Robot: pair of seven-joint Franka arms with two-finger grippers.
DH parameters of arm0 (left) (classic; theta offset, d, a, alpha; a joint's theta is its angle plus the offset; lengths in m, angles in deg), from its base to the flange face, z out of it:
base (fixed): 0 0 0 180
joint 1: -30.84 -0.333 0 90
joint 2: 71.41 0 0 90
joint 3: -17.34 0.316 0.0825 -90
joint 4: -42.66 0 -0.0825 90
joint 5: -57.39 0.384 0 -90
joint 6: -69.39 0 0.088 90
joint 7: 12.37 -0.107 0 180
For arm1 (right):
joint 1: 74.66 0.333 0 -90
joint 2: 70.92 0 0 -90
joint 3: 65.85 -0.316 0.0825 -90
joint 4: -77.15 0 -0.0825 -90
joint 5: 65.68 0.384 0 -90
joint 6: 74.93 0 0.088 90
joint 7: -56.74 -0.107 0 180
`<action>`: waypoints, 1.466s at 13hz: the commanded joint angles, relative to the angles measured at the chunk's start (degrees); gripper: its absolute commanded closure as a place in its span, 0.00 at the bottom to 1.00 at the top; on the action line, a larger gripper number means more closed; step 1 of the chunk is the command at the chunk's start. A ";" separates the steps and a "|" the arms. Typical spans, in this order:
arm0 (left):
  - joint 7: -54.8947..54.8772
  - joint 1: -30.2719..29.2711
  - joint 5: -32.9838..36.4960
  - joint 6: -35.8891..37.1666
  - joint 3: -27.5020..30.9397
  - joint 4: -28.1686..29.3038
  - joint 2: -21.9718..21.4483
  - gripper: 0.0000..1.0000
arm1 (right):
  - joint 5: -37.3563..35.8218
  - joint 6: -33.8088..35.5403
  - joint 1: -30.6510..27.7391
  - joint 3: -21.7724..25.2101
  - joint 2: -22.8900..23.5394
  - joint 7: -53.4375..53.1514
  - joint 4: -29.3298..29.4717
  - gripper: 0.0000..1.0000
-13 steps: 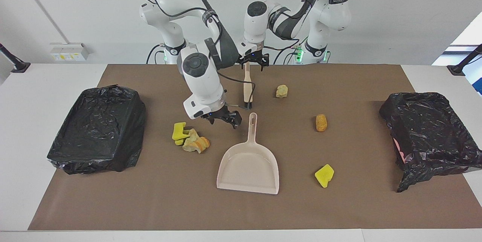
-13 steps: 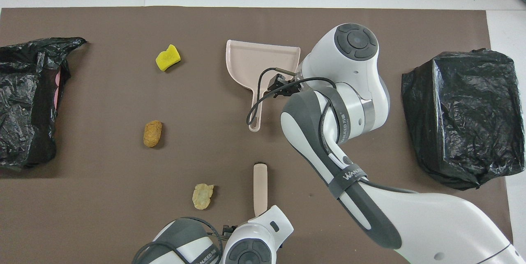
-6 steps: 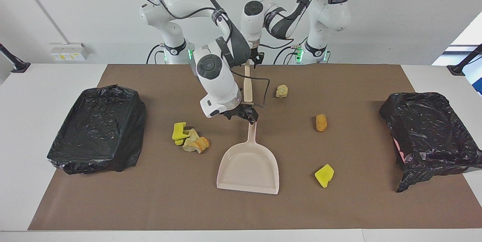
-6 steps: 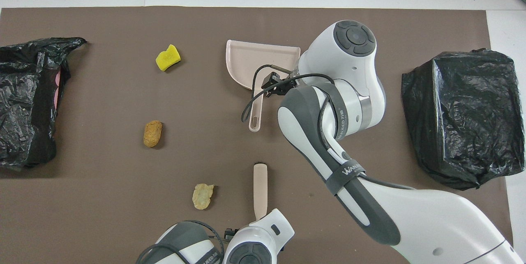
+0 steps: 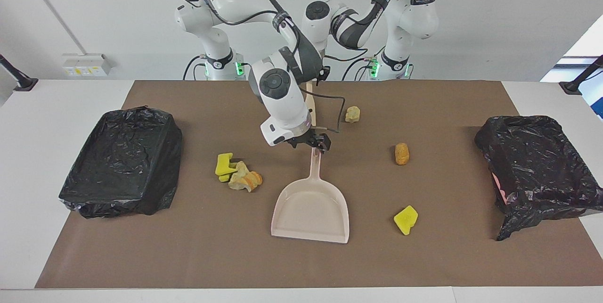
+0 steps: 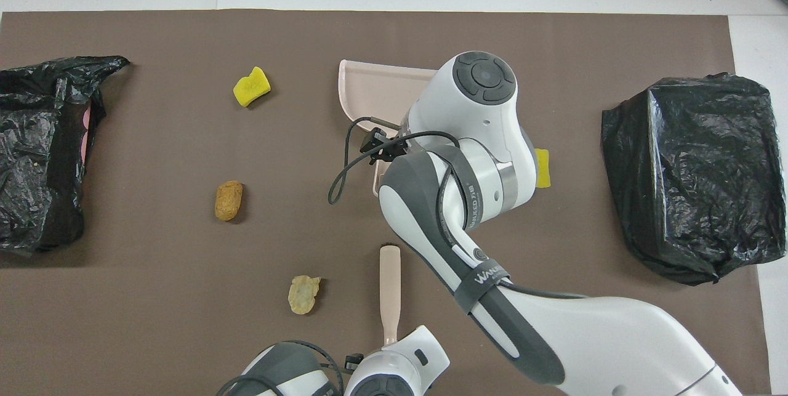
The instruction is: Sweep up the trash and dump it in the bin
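We seat the left gripper (image 5: 316, 77) squarely round the brush (image 5: 310, 105) handle (its grip unclear) before lifting; right gripper (image 5: 314, 144) open over the dustpan (image 5: 311, 208).

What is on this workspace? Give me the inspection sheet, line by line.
Surface: brown mat on white table.
Job's things: dustpan flat, empty, mid-mat; brush nearer the robots; scrap pile beside the dustpan; yellow chunk, tan lump, pale lump scattered toward the left arm's end; first bin and second bin, black-bagged, at the ends.
Clutter: nothing seen.
Grippers: right gripper open over the dustpan's handle end; left gripper at the brush's top.
Cables: black cable looping off the right wrist.
Surroundings: socket box on the wall.
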 commanded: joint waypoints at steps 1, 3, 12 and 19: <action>-1.09 1.04 -0.96 0.87 0.85 1.61 -1.39 0.49 | -0.20 -0.80 0.36 0.01 0.14 0.25 -0.71 0.00; -1.09 1.04 -0.96 0.87 0.85 1.61 -1.39 0.51 | -1.25 -0.98 0.45 0.01 0.14 0.51 -1.07 0.00; -6.88 -3.17 0.09 13.50 1.73 -3.66 -2.44 1.00 | -1.61 2.71 -1.22 0.01 1.02 7.32 -0.28 1.00; -21.36 -20.46 7.11 24.16 1.73 -9.10 -5.70 1.00 | -2.22 8.05 -3.59 0.45 -3.28 39.18 -0.28 1.00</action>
